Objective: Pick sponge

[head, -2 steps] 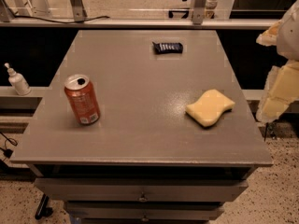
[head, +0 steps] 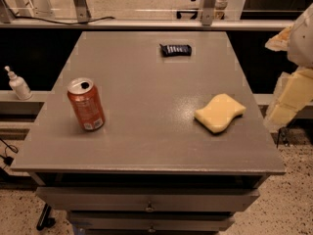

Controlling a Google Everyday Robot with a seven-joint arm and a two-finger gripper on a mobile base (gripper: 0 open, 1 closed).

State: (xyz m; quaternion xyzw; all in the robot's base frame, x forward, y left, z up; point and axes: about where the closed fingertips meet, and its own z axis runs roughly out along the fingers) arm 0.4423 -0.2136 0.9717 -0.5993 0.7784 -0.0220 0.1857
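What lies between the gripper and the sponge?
Only bare table, in the camera view: the sponge lies near the edge, the gripper hangs just beyond it.

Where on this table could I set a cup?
The wide middle of the table, between the soda can and the sponge, is bare. Tighter at right: the tool hangs past the edge near the sponge.

Table: can, sponge, packet; claw beside.

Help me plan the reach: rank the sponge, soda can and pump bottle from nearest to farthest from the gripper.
The gripper hangs off the table's right edge.
1. Sponge, right side of the table.
2. Soda can, left side.
3. Pump bottle, ledge beyond the left edge.
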